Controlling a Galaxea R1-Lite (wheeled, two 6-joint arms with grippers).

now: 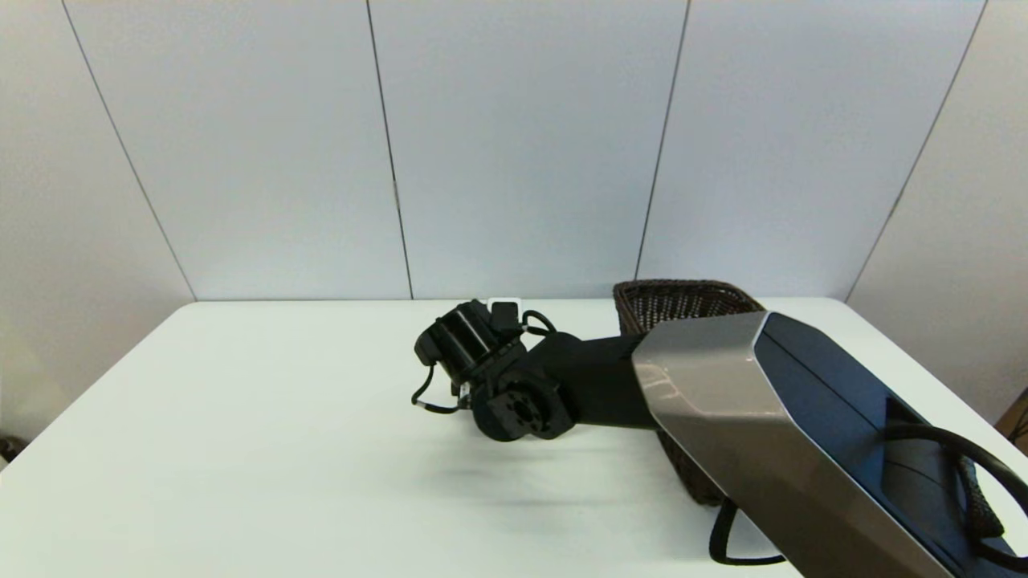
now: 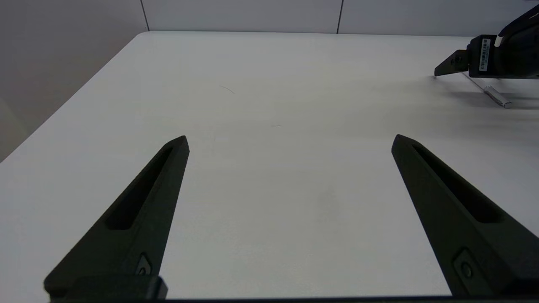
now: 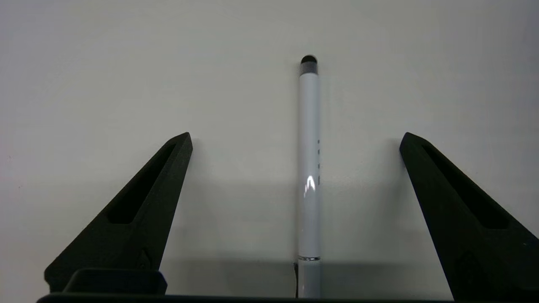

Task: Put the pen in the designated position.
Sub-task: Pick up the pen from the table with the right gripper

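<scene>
The pen [image 3: 308, 168] is lying flat on the white table [image 1: 241, 449], around the middle and nearer the far edge. The right gripper [image 3: 294, 136] is held just above it, fingers spread wide with the pen between them, likely so it can be pinched. A dark wicker basket [image 1: 683, 301] is seen near the far right corner, probably where the pen belongs. The left gripper [image 2: 290, 139] is parked spread apart over bare table near the left edge, with much open room around it

Even, soft overhead light, faint shadow under the right arm [image 1: 723, 401], small glare on the pen [image 3: 309, 185].
</scene>
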